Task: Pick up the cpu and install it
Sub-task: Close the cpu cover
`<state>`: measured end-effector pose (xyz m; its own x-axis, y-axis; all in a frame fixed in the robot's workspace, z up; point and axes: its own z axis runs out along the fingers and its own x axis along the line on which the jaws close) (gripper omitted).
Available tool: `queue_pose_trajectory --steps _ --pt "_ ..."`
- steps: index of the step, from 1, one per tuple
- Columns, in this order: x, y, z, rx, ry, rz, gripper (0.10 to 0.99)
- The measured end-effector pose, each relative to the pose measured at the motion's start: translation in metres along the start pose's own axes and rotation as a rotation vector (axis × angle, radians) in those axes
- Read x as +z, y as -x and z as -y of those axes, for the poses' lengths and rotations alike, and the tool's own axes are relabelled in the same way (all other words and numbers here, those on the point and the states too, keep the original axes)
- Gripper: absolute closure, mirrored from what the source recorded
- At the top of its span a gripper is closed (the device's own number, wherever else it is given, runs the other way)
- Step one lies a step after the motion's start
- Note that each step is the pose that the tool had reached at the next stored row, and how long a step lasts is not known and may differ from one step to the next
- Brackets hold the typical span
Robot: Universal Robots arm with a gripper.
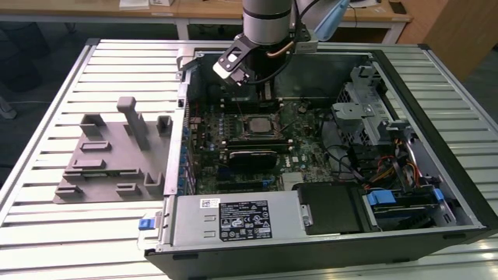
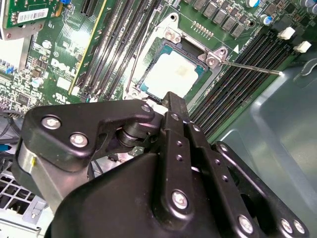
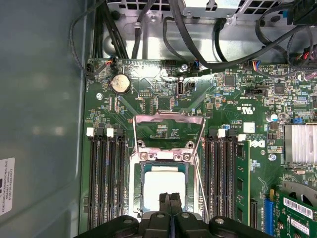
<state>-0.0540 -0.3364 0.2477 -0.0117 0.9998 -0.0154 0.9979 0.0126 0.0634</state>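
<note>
The gripper [image 3: 170, 199] hangs inside the open case [image 1: 435, 76], low over the motherboard [image 3: 148, 94]. Its two fingers are clenched together with nothing between them. The cpu [image 3: 162, 184] lies flat in the socket [image 2: 148, 82], pale top up, directly beneath the fingertips; whether they touch it cannot be told. The retention frame [image 3: 168, 119] stands flipped open and the lever [image 2: 252, 68] juts free to one side, so the chip looks placed but not clamped.

The main risk is probably pressure. A push from the closed fingers that lands off-centre could tilt the chip and bend the socket contacts. If the chip sits slightly askew, closing the frame would jam it. A sideways drift could also catch the lever or the memory slots [image 3: 106, 178] flanking the socket.
</note>
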Motion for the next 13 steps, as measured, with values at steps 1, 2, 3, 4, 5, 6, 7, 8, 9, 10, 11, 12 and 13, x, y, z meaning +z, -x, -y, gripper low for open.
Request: queue_pose_trajectory --steps 1,2,3,4,5,6,7,8,9,10,11,12,13 --pt "0.0 0.0 0.0 0.0 0.0 0.0 0.98" --pt "0.0 0.0 0.0 0.0 0.0 0.0 0.98" --pt "0.0 0.0 0.0 0.0 0.0 -0.0001 0.98" --pt "-0.0003 0.0 0.0 0.0 0.0 0.0001 0.98" --pt "-0.0011 0.0001 0.0 0.0 0.0 0.0004 0.98" --pt "-0.0022 0.0001 -0.0001 0.0 0.0 0.0002 0.98" --pt "-0.0035 0.0001 -0.0002 0.0 0.0 0.0001 0.98" --pt "-0.005 0.0001 -0.0003 0.0 0.0 0.0 0.98" --pt "-0.0068 0.0001 -0.0004 0.0 0.0 0.0 0.98" --pt "-0.0083 0.0001 -0.0005 0.0 0.0 -0.0001 0.98" --pt "-0.0101 0.0001 -0.0006 0.0 0.0 0.0 0.98" --pt "-0.0119 0.0002 -0.0007 0.0 0.0 0.0 0.98" --pt "-0.0137 0.0002 -0.0009 0.0 0.0 0.0 0.98"
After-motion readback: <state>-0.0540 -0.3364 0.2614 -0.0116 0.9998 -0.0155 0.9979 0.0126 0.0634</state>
